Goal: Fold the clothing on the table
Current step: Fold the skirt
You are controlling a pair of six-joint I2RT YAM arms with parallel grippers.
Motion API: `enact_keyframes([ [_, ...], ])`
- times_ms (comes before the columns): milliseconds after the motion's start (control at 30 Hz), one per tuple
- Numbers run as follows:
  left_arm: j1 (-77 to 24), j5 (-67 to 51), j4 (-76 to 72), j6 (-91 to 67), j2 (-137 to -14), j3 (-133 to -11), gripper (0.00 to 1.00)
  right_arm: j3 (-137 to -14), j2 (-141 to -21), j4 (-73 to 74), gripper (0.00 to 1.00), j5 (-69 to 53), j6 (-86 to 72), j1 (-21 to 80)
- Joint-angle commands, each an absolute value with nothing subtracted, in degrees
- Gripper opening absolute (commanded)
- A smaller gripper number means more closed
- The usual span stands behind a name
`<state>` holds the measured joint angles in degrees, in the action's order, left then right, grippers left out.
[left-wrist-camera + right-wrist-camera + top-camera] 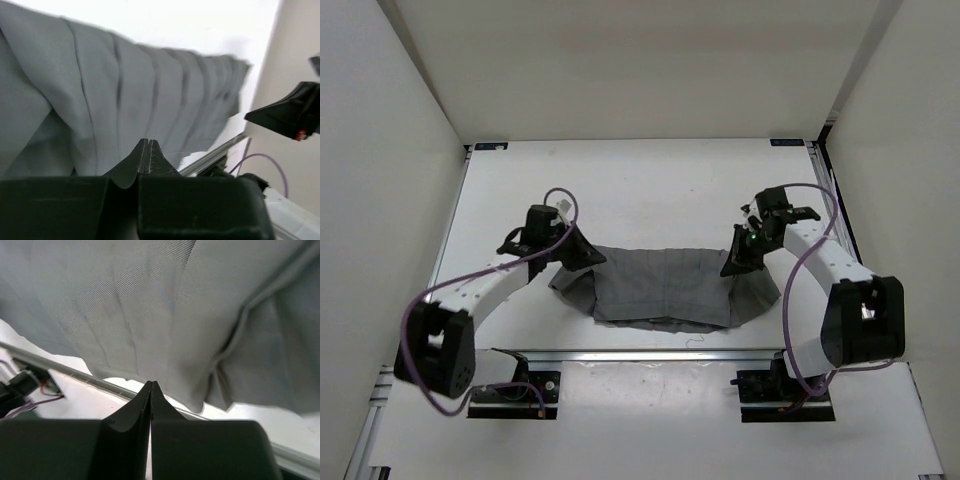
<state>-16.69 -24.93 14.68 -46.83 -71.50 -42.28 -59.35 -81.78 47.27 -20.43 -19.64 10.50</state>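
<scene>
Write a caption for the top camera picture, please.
Both shut, the left gripper and right gripper sit at far corners of the grey clothing on the table.

Bright, even light is glaring off the table point(200, 25) beyond the left gripper point(146, 150), blur smearing the clothing point(125, 90) ahead of it.

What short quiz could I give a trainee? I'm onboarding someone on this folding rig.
1. True or false: the clothing hangs over the far edge of the table.
2. Seen from above, the left hand sits at which part of the clothing? A) left end B) right end C) middle
3. Fill in: the fingers of the left hand and the right hand are ___ (open or shut).

Key: 1 false, it lies by the near rail; 2 A; 3 shut.
</scene>
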Motion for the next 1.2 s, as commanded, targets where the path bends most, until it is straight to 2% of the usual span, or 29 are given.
enact_keyframes([
  [0, -18.9, -26.0, 11.2, -46.8, -77.5, -42.2, 0.0, -55.6, -84.5, 37.5, 0.0, -29.5, -21.9, 9.8],
  [400, -19.2, -16.4, 11.1, -42.3, -91.3, -41.9, 0.0, -49.3, -96.3, 32.3, 0.0, -30.4, -20.6, 4.0],
  [667, -16.1, -12.8, 10.8, -41.1, -93.8, -42.3, 0.0, -54.4, -100.5, 28.9, 0.0, -31.6, -22.2, 2.6],
  [767, -15.1, -13.0, 10.8, -40.7, -94.6, -43.4, 0.0, -57.9, -99.6, 26.8, 0.03, -37.0, -21.7, 0.1],
  [833, -14.8, -12.7, 11.9, -39.4, -95.0, -44.6, 0.0, -59.8, -95.9, 26.2, 0.15, -39.4, -21.6, -2.2],
  [867, -14.9, -12.0, 12.7, -39.5, -94.8, -45.4, 0.0, -60.4, -94.5, 26.4, 0.28, -39.0, -20.8, -2.5],
  [900, -14.1, -11.6, 13.1, -39.1, -94.8, -45.7, 0.0, -60.3, -92.2, 26.2, 0.35, -37.4, -20.3, -3.5],
  [1000, -11.8, -12.1, 13.5, -38.8, -93.6, -46.0, 0.0, -60.2, -88.5, 29.2, 0.65, -32.1, -17.0, -6.4],
  [1167, -7.2, -12.9, 15.0, -37.6, -92.0, -46.1, 0.0, -57.8, -90.3, 33.7, 0.68, -29.7, -11.1, -10.5],
])
